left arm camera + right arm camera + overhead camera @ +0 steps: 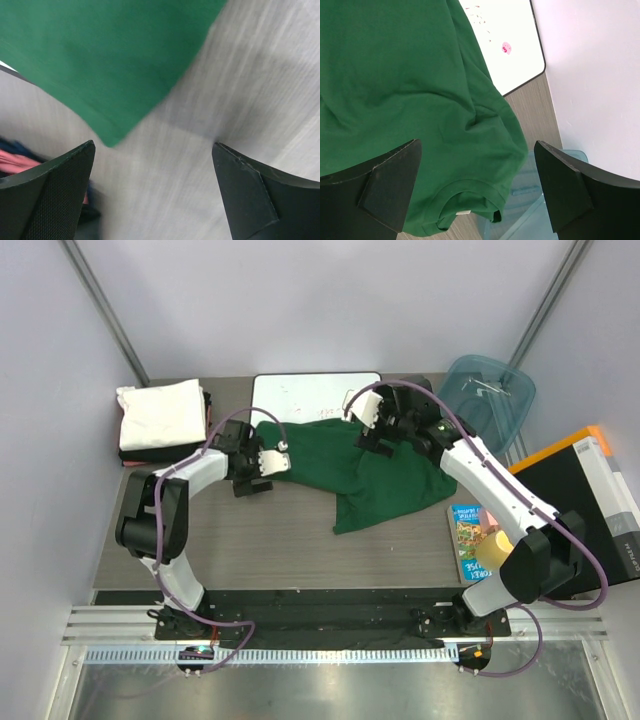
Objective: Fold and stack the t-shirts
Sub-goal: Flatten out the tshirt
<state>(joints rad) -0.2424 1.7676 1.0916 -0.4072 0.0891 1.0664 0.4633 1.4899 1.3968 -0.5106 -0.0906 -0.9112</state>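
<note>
green t-shirt [350, 475] lies under right hand [366, 410], beside left hand [270, 462].

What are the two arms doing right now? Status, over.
Both grippers open, empty: left gripper beside, right gripper above the crumpled dark green cloth t-shirt. Shirt not yet folded. Its far edge overlaps the flat white black-rimmed board.

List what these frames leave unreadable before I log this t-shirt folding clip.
- Top view: the folded white t-shirt covers whatever lies beneath; only a dark edge shows.
- Left wrist view: blurred, green t-shirt cut off by frame edge.
- Top view: white board marks too small to read.
</note>
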